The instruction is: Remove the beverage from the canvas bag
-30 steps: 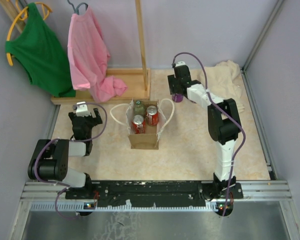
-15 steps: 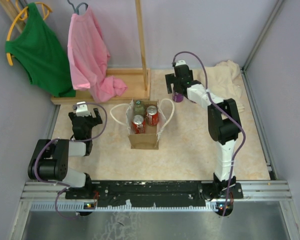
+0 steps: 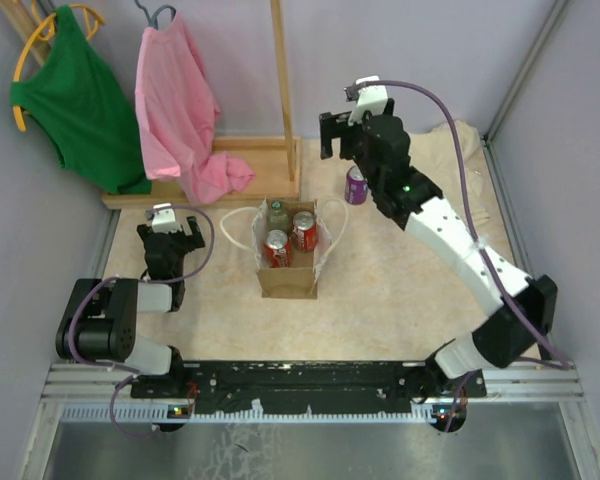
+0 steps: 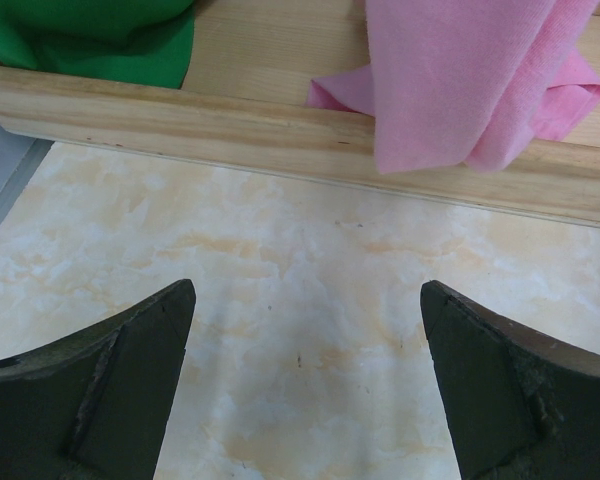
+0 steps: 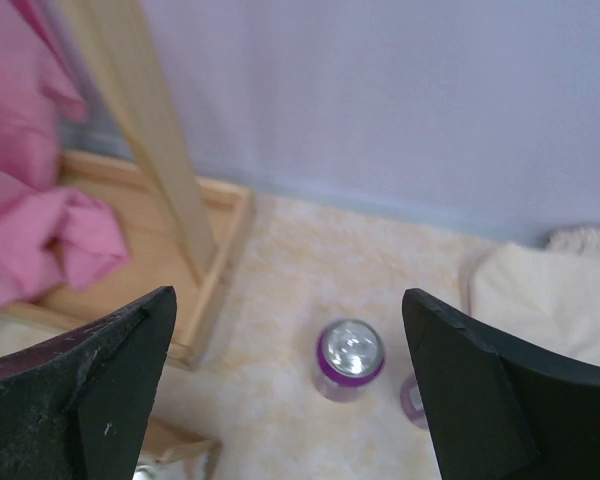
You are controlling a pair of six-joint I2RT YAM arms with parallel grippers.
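The tan canvas bag (image 3: 288,272) with white loop handles stands in the middle of the table. Two red cans (image 3: 277,247) and a green-capped bottle (image 3: 277,212) stand inside it. A purple beverage can (image 3: 356,185) stands upright on the table to the bag's back right, free of any grip. My right gripper (image 3: 340,143) hovers open above and just in front of it. In the right wrist view the purple can (image 5: 350,358) sits on the table far below the open right gripper (image 5: 288,295). My left gripper (image 3: 170,233) rests open to the left of the bag, and the left wrist view shows only bare table below the left gripper (image 4: 305,292).
A wooden rack base (image 3: 210,180) with a post runs along the back left, with a pink garment (image 3: 180,110) and a green garment (image 3: 80,100) hanging over it. A cream cloth (image 3: 460,150) lies at the back right corner. Walls close in on the sides.
My right gripper opened and let go of the purple can, which now stands on the table. The right arm then rose up and back from it. The left arm did not move.
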